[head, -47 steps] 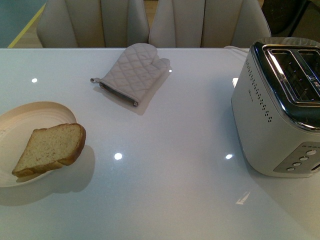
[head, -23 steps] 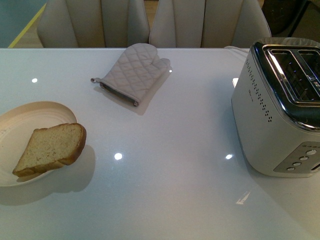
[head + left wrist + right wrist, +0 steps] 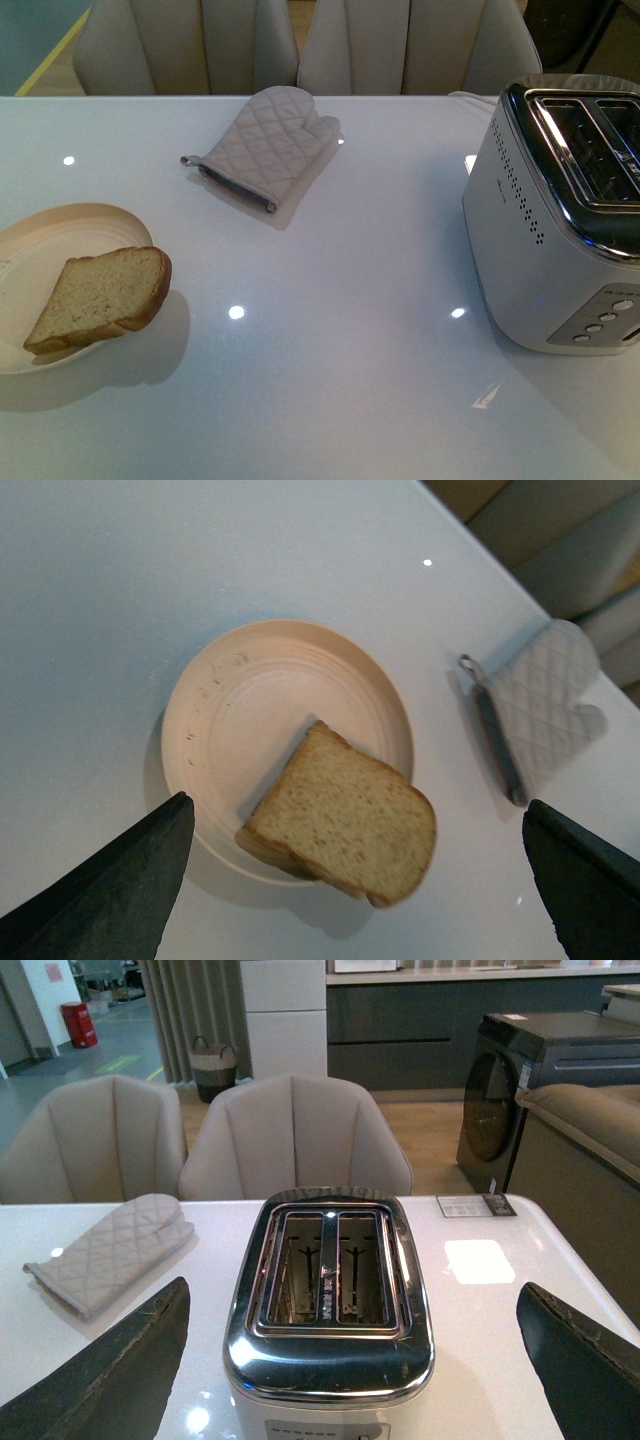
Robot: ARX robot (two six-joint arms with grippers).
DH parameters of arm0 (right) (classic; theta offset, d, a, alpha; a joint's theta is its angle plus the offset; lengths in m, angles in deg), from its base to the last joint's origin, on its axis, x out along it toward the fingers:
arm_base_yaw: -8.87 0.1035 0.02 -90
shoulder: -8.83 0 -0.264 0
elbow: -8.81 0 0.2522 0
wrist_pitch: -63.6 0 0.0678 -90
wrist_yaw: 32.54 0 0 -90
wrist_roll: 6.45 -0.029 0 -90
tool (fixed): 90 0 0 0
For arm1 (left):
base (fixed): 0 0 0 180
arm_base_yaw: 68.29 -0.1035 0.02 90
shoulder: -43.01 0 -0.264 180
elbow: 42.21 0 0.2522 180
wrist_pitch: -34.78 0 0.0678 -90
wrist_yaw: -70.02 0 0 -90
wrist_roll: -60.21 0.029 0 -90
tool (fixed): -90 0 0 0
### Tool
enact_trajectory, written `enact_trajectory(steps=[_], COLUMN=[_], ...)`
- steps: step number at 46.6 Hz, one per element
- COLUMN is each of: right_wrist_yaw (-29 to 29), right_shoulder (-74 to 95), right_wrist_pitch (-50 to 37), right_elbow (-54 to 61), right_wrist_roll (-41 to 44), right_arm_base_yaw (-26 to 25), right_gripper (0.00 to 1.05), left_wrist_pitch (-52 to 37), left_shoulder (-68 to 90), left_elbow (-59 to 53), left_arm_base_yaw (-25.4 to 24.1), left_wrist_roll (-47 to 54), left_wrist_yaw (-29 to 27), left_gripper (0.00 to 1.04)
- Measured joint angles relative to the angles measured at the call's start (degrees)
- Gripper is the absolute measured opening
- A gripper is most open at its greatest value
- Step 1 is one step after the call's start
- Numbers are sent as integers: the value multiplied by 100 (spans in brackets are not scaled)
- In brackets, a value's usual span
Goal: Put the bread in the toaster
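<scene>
The bread is seen lying flat on a cream plate at the left of the white desk. Its rounded end overhangs the plate's rim. The toaster is set at the right edge of the desk, well apart from the bread, and both of its slots are shown empty in the right wrist view. A quilted grey mitt is laid between them, nearer the far edge. Two pale chairs are drawn up behind the desk.

The left hand is held above the plate with its fingers spread wide, and nothing is gripped. The right hand is held level short of the toaster, facing it, likewise spread wide and empty. Neither hand is shown in the front view.
</scene>
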Motion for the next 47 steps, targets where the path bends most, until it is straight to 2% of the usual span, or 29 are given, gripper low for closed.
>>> enact_trajectory(steps=[5,14,23,33,41,47], right_wrist_yaw=[0,2,0,0,0,0], right_shoulder=[0,0,0,0,0,0], right_wrist_pitch=[0,0,0,0,0,0], right_elbow=[0,0,0,0,0,0], right_wrist_roll=[0,0,0,0,0,0], right_arm_base_yaw=[0,0,0,0,0,0], right_gripper=[96,96,96,96,96,96], left_wrist_pitch=[-870,-1773,-2175,-2205,-2184,-2151], left_shoulder=[1523,3508,4546,5305,5665,5849], left_elbow=[243,540,793,1272,1578,1716], left_arm_base_yaw=[-199,-501,-756,-866,-782,-693], left_wrist_roll=[-142,-249,-101,155,160,155], left_wrist_yaw=[-9,42,160,164,118,79], left_gripper=[98,98,98,97,90,72])
